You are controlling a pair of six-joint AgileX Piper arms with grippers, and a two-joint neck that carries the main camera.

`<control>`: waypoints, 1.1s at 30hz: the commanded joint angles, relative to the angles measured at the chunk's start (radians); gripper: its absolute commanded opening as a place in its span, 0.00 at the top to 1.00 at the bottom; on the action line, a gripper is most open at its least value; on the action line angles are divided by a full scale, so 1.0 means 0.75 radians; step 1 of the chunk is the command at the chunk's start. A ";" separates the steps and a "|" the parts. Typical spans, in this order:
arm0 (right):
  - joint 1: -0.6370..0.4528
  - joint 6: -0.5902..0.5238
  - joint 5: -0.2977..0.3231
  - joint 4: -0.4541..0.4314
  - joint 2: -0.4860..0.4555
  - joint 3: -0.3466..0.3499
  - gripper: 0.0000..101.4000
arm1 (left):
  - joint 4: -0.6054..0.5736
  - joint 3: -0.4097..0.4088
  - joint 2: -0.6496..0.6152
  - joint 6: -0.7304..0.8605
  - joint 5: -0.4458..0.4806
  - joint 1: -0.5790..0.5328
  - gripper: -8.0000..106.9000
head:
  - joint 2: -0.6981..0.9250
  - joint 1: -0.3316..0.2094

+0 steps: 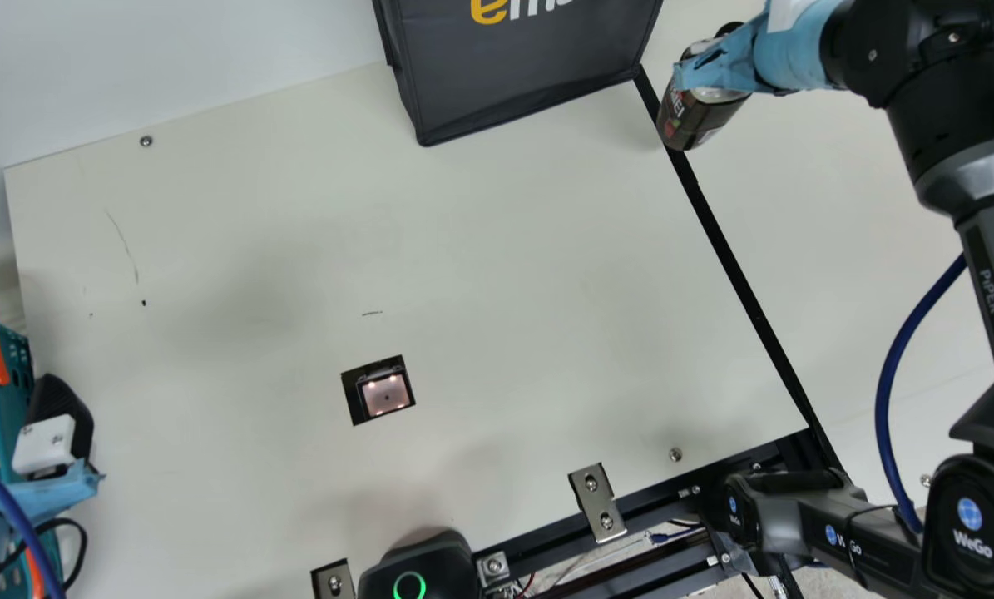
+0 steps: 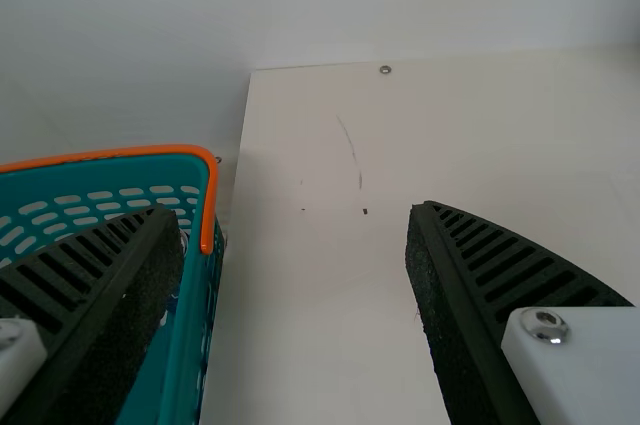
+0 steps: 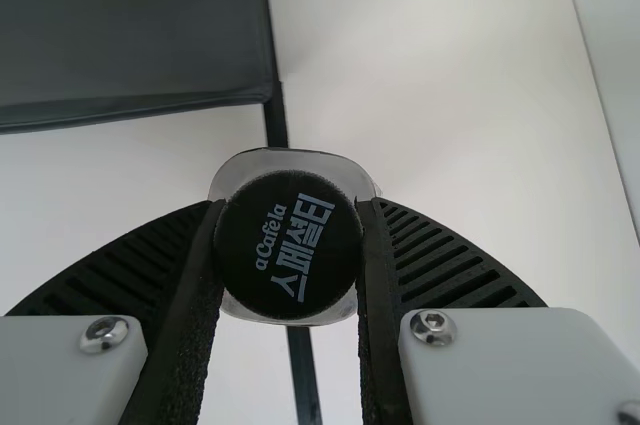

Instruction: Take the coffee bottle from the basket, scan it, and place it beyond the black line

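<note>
"Entry one: coffee bottle (image 1: pixel 689 118), dark, labelled, black cap (image 3: pixel 289 243). Location?"

"Far right, over the black line (image 1: pixel 742 279), beside the corner of the dark bag (image 1: pixel 517 75). In the main view it hangs tilted; whether its base touches the table (image 1: pixel 497 274), cannot tell."

"Holder?"

"Right gripper (image 3: pixel 288 210), closed on the bottle from two sides, at the cap or just under it; exact height cannot be told."

"Left gripper (image 2: pixel 297 215)?"

"Wide apart, holding nothing, by the basket (image 1: pixel 16 358) at near left."

"Handling notes?"

"Judged, not tested: modest weight, more if full, and carried low, so it may swing about a top grip. Walls likely firm, though a hard squeeze could dent them. Smooth surface, liable to slip or turn."

"Recommended hold?"

"Two sides, evenly, pads square to the neck. Should it need retaking, the upper body offers more surface than the cap."

"Release?"

"Carry right, wholly past the line, clear of the bag. Stand the base flat before the pads part; a tilted release could topple it."
</note>
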 commanded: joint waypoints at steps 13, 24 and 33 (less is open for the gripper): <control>-0.125 -0.030 -0.049 0.014 0.102 -0.047 1.00 | 0.000 0.000 0.000 0.000 0.000 0.000 0.15 | -0.001 -0.035; -0.106 0.007 -0.073 -0.011 0.148 -0.057 1.00 | 0.000 0.000 0.000 0.000 0.000 0.000 0.15 | -0.001 -0.035; -0.094 0.040 -0.107 -0.037 0.162 -0.025 1.00 | 0.000 0.000 0.000 0.000 0.000 0.000 0.15 | -0.001 -0.035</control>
